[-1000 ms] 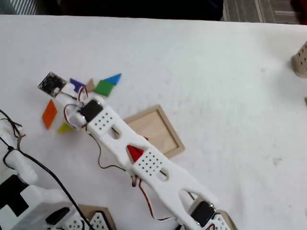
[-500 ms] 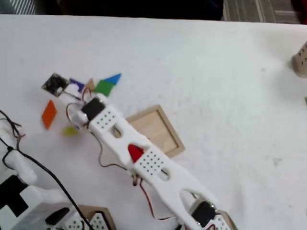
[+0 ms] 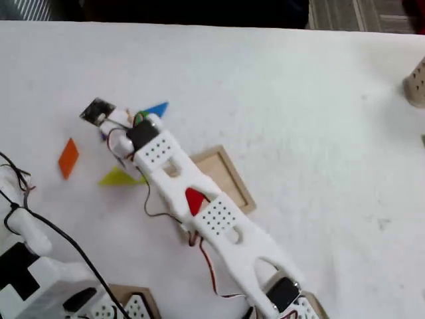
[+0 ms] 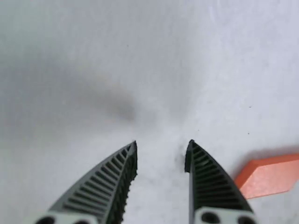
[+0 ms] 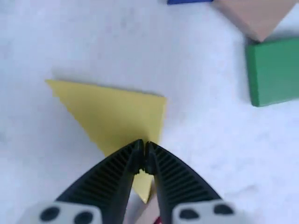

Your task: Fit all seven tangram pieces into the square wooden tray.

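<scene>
The square wooden tray lies mid-table, partly under the right arm, with a red piece showing in it. My right gripper is shut, its tips down over one edge of the flat yellow triangle; that yellow triangle sits left of the tray. A green piece, a wood-coloured triangle and a blue triangle lie close by. The orange parallelogram is farther left. My left gripper hangs open over bare cloth beside the orange piece.
The white cloth covers the whole table. A perforated tan object stands at the right edge. Loose cables and the left arm's base fill the front left corner.
The right arm has swung to the right, toward the tray. The yellow triangle has slid right along with its gripper and shows more fully. The orange piece has stayed put.
</scene>
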Controlling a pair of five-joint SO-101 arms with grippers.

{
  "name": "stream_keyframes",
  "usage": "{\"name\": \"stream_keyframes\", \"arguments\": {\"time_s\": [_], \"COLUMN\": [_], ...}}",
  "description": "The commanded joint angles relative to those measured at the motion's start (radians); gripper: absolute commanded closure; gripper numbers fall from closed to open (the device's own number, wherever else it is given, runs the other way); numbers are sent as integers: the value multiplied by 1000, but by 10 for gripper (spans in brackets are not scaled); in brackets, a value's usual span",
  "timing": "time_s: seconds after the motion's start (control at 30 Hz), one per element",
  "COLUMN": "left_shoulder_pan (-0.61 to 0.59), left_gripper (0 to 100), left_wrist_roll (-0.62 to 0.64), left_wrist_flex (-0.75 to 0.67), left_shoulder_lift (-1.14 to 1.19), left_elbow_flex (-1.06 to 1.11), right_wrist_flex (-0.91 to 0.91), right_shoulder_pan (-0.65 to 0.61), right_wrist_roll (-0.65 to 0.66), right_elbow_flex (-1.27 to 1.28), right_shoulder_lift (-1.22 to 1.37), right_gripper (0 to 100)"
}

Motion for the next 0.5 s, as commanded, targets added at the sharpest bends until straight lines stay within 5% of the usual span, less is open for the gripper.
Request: {"name": "stream_keyframes", "arguments": {"time_s": [0.0,0.3,0.47], "left_shoulder_pan": [12,13,13], "left_gripper": [820,820,820], "left_wrist_roll": [9,8,6], "left_wrist_flex": [-9,-9,-9], "left_shoulder_lift": [-45,-45,-44], "left_elbow_flex": [-6,-6,-6], "right_wrist_flex": [12,-153,-243], "right_shoulder_pan": [59,5,-65], "right_wrist_roll": [-43,-40,149], "right_elbow_flex": [209,680,678], "right_shoulder_lift": [-225,-527,-499], "right_gripper": [981,972,751]}}
